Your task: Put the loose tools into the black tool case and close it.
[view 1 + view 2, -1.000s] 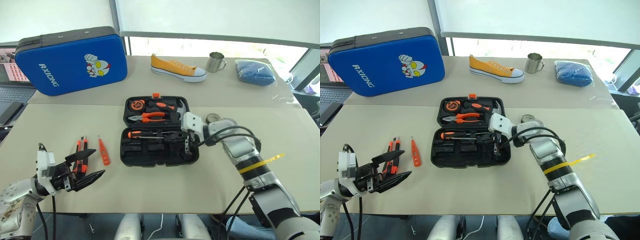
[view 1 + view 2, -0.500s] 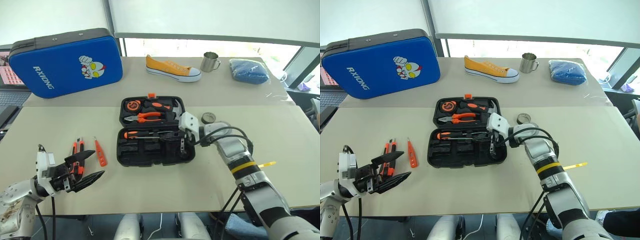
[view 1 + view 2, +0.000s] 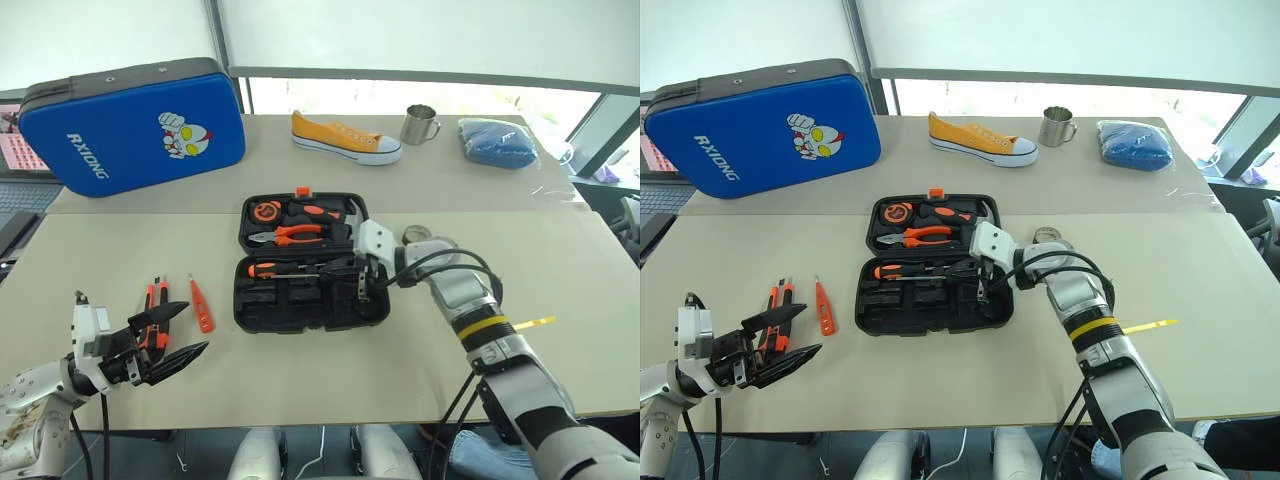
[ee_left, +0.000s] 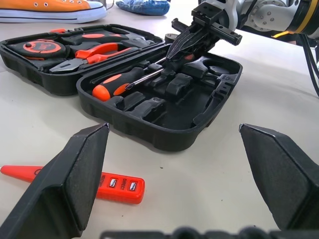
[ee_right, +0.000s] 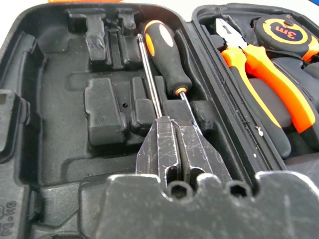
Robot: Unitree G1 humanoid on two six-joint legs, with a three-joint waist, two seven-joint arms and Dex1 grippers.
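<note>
Right gripper [image 3: 980, 290] fingers pressed fully together, nothing between them, tips down inside the near half of the black tool case [image 3: 935, 305], over the steel shafts of the screwdrivers. Right wrist view: closed fingertips [image 5: 172, 149] sit right at the shaft of the orange-and-black-handled screwdriver [image 5: 164, 55] seated in its slot; a second thin shaft runs beside it; contact unclear. Far half of the case holds pliers [image 5: 259, 69] and a tape measure [image 5: 286, 32]. Case lies open flat on the table [image 3: 940, 380], orange latch [image 3: 936, 192] at the far edge.

Left gripper [image 3: 160, 335] spread as wide as it goes, empty, hovering at the near left table edge. Just beyond it the orange-and-black utility knife [image 3: 155, 305] and beside that the slim orange tester screwdriver [image 3: 200, 303], both loose on the table, apart from the case. Left wrist view: tester [image 4: 89, 181] lies between the spread fingers [image 4: 75, 174], not touched.

Small dark tape roll [image 3: 1048, 237] on the table just right of the case, beside the right arm. Far table: blue cartoon-printed case [image 3: 765, 125], yellow shoe [image 3: 980, 138], metal mug [image 3: 1056, 125], blue cloth bundle [image 3: 1137, 143].
</note>
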